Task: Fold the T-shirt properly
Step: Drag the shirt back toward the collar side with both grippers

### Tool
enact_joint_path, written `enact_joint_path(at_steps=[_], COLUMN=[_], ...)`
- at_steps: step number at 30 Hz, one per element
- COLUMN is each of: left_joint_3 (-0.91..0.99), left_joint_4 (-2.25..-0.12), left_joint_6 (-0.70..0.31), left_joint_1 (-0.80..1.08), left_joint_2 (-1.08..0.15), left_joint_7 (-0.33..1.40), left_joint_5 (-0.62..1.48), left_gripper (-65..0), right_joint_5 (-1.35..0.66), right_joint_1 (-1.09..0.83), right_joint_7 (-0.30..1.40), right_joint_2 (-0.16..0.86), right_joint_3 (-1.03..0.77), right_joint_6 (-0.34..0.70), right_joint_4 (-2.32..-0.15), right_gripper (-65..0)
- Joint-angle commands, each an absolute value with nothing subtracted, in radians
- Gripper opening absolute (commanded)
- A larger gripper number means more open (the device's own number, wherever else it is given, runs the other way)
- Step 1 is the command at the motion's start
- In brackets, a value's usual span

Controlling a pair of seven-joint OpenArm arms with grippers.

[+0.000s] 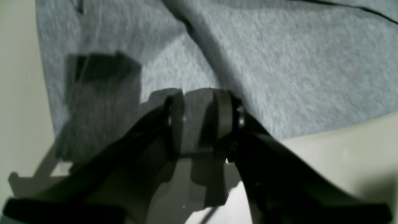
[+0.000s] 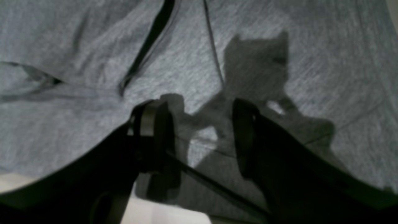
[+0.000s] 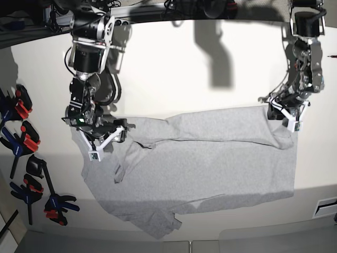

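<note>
Grey T-shirt [image 3: 210, 158] sprawls mid-frame; left gripper [image 1: 200, 119], at right, sits partly open at its corner, right gripper [image 2: 196, 137] at left gapes, holding nothing

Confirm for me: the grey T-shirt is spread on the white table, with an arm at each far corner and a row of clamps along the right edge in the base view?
Wrong on one point: the clamps line the left edge, as the base view shows. The T-shirt, table and arms are as you say.
</note>
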State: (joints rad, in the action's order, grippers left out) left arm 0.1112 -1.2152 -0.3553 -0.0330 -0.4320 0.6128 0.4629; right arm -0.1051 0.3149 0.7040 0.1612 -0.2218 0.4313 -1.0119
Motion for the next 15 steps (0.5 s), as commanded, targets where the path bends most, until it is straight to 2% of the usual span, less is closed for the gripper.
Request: enact_joint_path(at_steps=[1, 6, 11, 15], left_joint_3=[0.11, 0.11, 0.111, 0.111], left_joint_4=[-1.217, -1.22, -1.262, -1.34], left_joint_6=[-0.355, -0.355, -0.355, -0.355], left_joint_1=[-0.016, 0.017, 0.02, 0.034], left_joint_2=[-0.441, -0.441, -0.442, -0.445], left_joint_7=[0.665, 0.683, 0.892, 0.931], left_joint_5=[0.446, 0.447, 0.458, 0.458], left_gripper=[-49.9, -49.9, -49.9, -49.9], right_joint_5=[-0.11, -0.138, -0.138, -0.138], right_joint_1=[0.299, 0.234, 0.165, 0.104], right_joint_7=[0.759, 0.757, 0.772, 0.783], right_joint_2=[0.163, 0.164, 0.164, 0.166], right_joint_3=[-0.221, -0.221, -0.222, -0.223], right_joint_6=[0.451, 0.468, 0.468, 0.468], right_joint_4=[-1.023, -1.119, -1.233, -1.324], right_gripper=[-34.1, -34.1, -34.1, -34.1])
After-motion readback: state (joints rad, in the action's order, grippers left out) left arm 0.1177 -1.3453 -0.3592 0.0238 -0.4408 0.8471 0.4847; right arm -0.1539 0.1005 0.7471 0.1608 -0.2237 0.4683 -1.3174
